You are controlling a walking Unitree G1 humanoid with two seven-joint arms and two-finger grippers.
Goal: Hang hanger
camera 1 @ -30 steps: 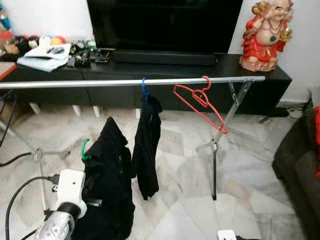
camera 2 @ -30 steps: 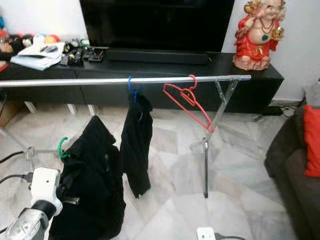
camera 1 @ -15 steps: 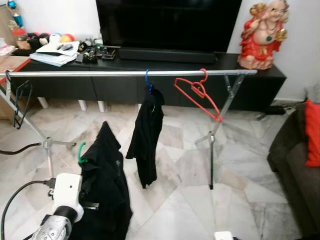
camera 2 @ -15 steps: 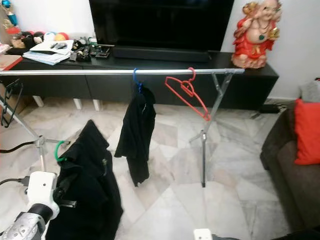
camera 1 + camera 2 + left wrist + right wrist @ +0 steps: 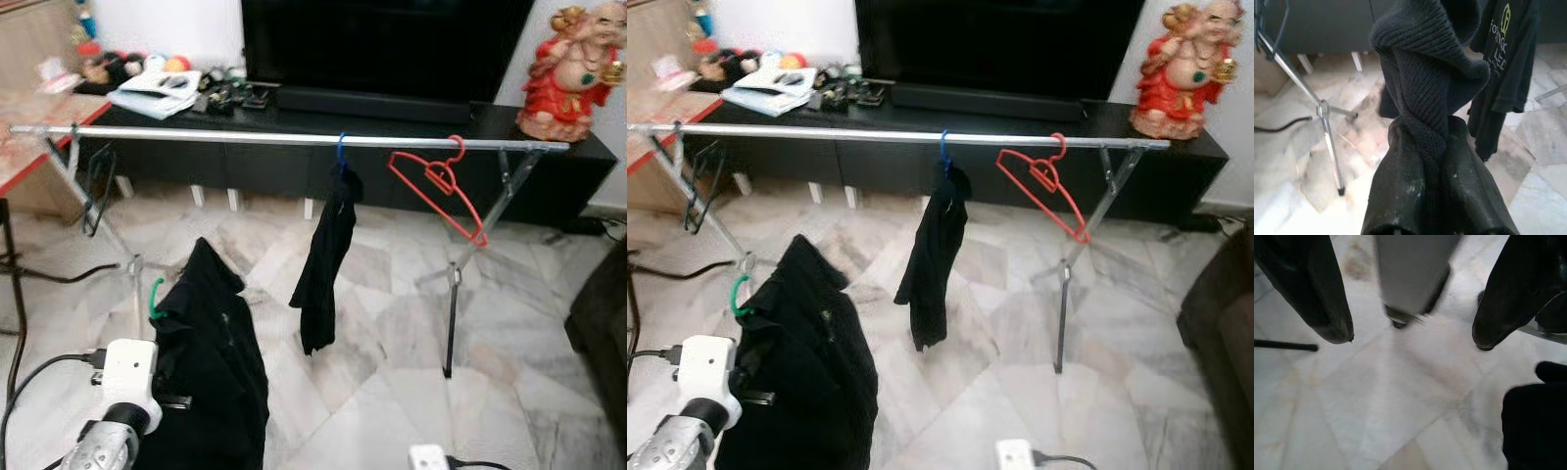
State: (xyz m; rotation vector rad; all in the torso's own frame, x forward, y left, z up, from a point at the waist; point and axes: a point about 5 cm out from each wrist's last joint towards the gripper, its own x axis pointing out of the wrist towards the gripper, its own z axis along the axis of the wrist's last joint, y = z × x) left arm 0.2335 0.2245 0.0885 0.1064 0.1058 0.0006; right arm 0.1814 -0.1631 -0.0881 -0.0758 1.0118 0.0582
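A black garment (image 5: pixel 211 362) on a green hanger (image 5: pixel 154 299) hangs low at the left, held up by my left arm (image 5: pixel 127 377). In the left wrist view my left gripper (image 5: pixel 1422 132) is shut on a twist of the dark knitted cloth. The silver clothes rail (image 5: pixel 245 138) runs across in front of me, above and beyond the held garment. A blue hanger (image 5: pixel 340 157) with a black top (image 5: pixel 328 245) hangs on it, and right of that an empty red hanger (image 5: pixel 438 186). My right gripper (image 5: pixel 1410 338) is open over the marble floor, low at the right.
A black TV cabinet (image 5: pixel 392 113) with a TV, clutter and a red statue (image 5: pixel 578 59) stands behind the rail. The rack's legs (image 5: pixel 451 294) spread on the floor. A dark hanger (image 5: pixel 95 191) hangs at the rail's left end. A wooden table (image 5: pixel 29 147) is at the left, a dark sofa (image 5: pixel 602 313) at the right.
The whole picture has shifted right and the rack now looks farther off, so the camera moved. My left gripper still holds the garment on the green hanger.
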